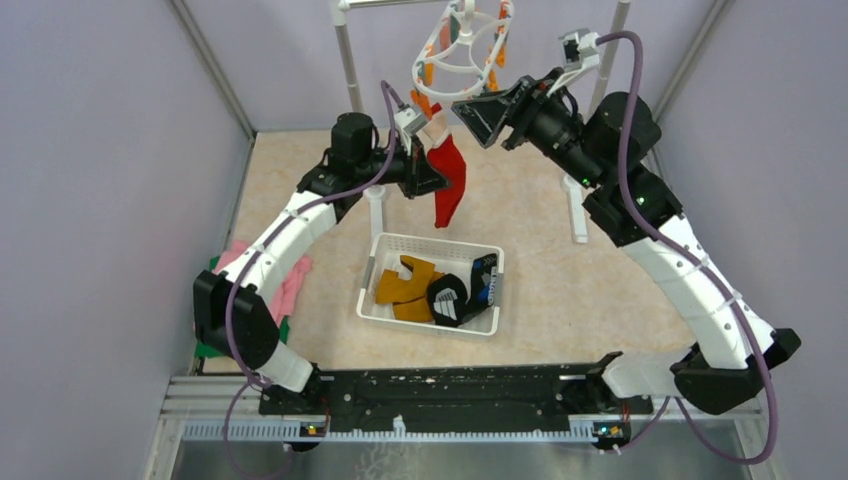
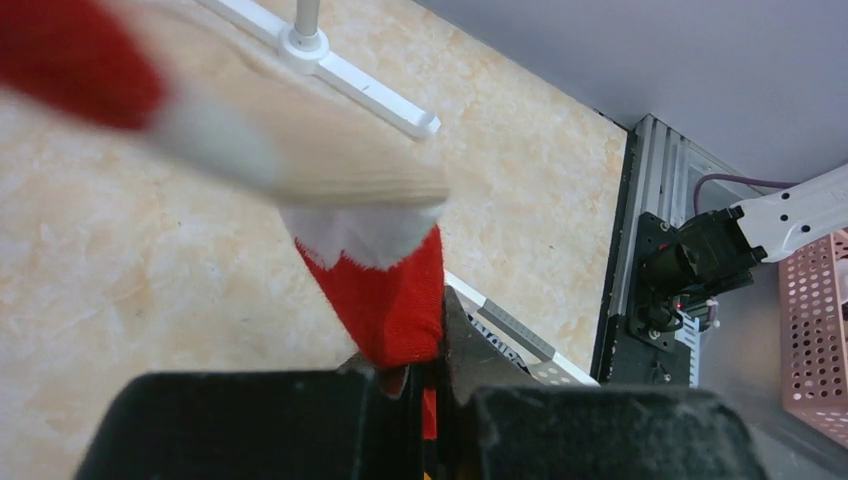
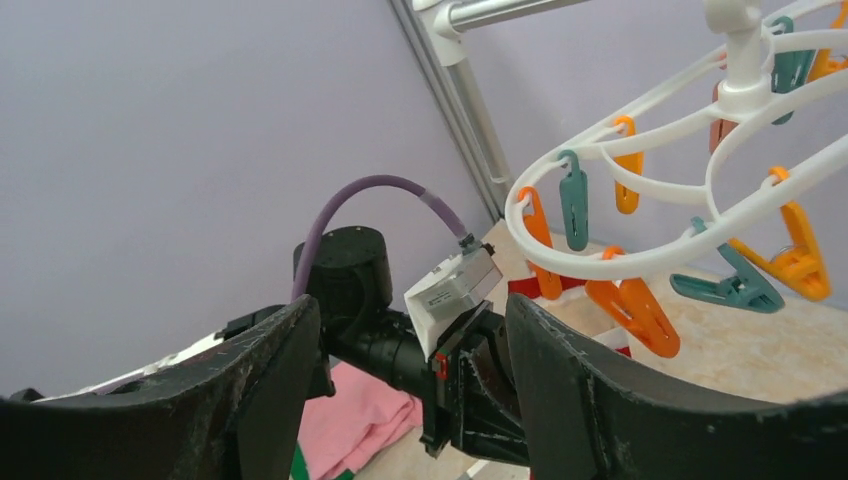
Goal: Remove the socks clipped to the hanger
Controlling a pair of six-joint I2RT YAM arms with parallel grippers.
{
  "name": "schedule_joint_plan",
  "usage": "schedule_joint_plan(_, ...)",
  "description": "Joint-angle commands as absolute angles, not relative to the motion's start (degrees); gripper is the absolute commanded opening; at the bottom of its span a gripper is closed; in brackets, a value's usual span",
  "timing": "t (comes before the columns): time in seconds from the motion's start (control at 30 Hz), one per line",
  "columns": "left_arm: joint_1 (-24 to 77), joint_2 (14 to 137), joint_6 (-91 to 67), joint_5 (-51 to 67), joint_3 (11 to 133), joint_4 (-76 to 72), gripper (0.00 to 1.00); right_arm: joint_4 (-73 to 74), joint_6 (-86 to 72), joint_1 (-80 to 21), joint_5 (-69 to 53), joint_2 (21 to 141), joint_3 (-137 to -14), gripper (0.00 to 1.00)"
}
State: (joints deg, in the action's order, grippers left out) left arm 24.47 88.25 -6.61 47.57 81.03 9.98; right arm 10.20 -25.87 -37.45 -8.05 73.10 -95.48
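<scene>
The white oval hanger [image 1: 462, 45] with orange and teal clips hangs from the rack at the top; it also shows in the right wrist view [image 3: 640, 255]. A red sock with white markings [image 1: 448, 180] hangs below its lower left rim, its top end up at an orange clip [image 1: 424, 100]. My left gripper [image 1: 430, 165] is shut on this sock [image 2: 390, 300] around its middle. My right gripper [image 1: 478, 112] is open and empty just right of the sock, below the hanger, its jaws wide apart [image 3: 412, 340]. A mustard sock [image 1: 405, 285] and black socks [image 1: 447, 298] lie in the basket.
The white mesh basket [image 1: 385, 300] stands mid-table below the sock. The white pole rack [image 1: 347, 60] rises at the back, its feet [image 1: 577, 210] on the table. A pink and green folded cloth [image 1: 290, 280] lies at the left. Purple walls enclose the sides.
</scene>
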Motion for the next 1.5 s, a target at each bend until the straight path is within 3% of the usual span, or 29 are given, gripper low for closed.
schedule_joint_plan(0.0, 24.61, 85.68, -9.36, 46.32, 80.64, 8.95, 0.00, 10.64, -24.36, -39.09, -2.28, 77.19, -97.05, 0.68)
schedule_joint_plan(0.13, 24.61, 84.86, -10.55, 48.93, 81.61, 9.16, 0.00, 12.89, -22.92, -39.06, -0.27, 77.73, -92.88, 0.71)
schedule_joint_plan(0.27, 24.61, 84.58, -10.34, 51.92, 82.96, 8.94, 0.00, 8.99, -22.94, -38.76, -0.90, 72.77, -82.51, 0.82)
schedule_joint_plan(0.57, 24.61, 84.18, -12.24, 52.92, 83.10, 8.54, 0.01, -0.21, -25.86, -37.17, -9.51, 65.06, -65.96, 0.99)
schedule_joint_plan(0.67, 24.61, 84.33, -13.41, 52.38, 83.39, 8.60, 0.01, -1.80, -19.10, -40.22, -4.54, 60.68, -59.37, 0.99)
schedule_joint_plan(0.8, 24.61, 85.19, -17.11, 48.07, 84.62, 8.73, 0.02, -0.09, -11.64, -46.86, 7.97, 61.08, -59.72, 0.98)
schedule_joint_plan(1.13, 24.65, 86.77, -21.87, 41.44, 85.23, 9.74, 0.04, -1.63, -0.27, -61.61, 32.78, 74.47, -68.93, 0.82)
schedule_joint_plan(1.3, 24.70, 85.88, -24.24, 42.26, 83.84, 8.67, 0.05, -5.83, 1.85, -62.15, 41.40, 80.41, -71.41, 0.63)
schedule_joint_plan(1.47, 24.53, 84.47, -26.53, 43.61, 82.82, 8.23, 0.05, -8.77, 2.08, -62.14, 47.97, 82.50, -71.00, 0.35)
